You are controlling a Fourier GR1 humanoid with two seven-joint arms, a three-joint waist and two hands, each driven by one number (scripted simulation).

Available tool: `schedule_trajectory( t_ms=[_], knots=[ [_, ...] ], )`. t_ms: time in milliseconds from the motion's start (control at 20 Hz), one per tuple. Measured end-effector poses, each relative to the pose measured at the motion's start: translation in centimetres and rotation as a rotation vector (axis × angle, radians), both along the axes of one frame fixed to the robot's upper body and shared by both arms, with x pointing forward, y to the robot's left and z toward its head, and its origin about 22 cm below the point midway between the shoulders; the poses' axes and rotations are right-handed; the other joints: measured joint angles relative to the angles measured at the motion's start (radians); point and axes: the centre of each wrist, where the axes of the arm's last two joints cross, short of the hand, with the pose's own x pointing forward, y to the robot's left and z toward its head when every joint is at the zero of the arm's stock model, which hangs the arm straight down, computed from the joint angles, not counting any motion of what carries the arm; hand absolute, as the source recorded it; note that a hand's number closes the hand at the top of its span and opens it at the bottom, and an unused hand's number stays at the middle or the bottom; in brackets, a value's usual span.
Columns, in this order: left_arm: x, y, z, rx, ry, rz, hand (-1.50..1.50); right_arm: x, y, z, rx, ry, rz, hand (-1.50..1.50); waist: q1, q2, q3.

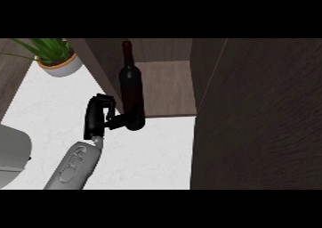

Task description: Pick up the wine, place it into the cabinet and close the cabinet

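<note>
On a white marbled counter (150, 156), the left hand (98, 116) clasps the base of a dark wine bottle (130, 87), fingers curled round it, at the open wooden cabinet (167, 89); a potted plant (55, 55) stands at the far left corner.

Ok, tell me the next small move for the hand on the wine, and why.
Probably push the wine bottle further forward into the cabinet. The left hand holds it at its base, and that base hangs at the shelf's front edge, over the counter.
</note>
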Motion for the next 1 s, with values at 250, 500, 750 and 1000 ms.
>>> schedule_trajectory(
  t_ms=[250, 500, 750, 1000],
  knots=[
    [0.16, -0.03, -0.12, 0.064, -0.006, 0.041, 1.50, 0.17, 0.07, -0.01, 0.006, -0.015, 0.015, -1.50, -0.011, -0.002, 0.003],
    [0.09, -0.01, -0.20, 0.084, -0.006, 0.081, 1.50, 0.33, 0.17, 0.04, 0.005, -0.021, 0.034, -1.50, -0.022, -0.003, 0.005],
    [-0.17, 0.24, -0.42, 0.099, -0.017, 0.127, 1.50, 0.36, 0.37, -0.02, 0.016, -0.026, 0.052, -1.50, -0.039, -0.003, 0.008],
    [-0.29, 0.15, -0.60, 0.096, -0.036, 0.164, 1.50, 0.31, 0.37, -0.15, 0.021, -0.026, 0.060, -1.50, -0.047, -0.001, 0.008]
  ],
)
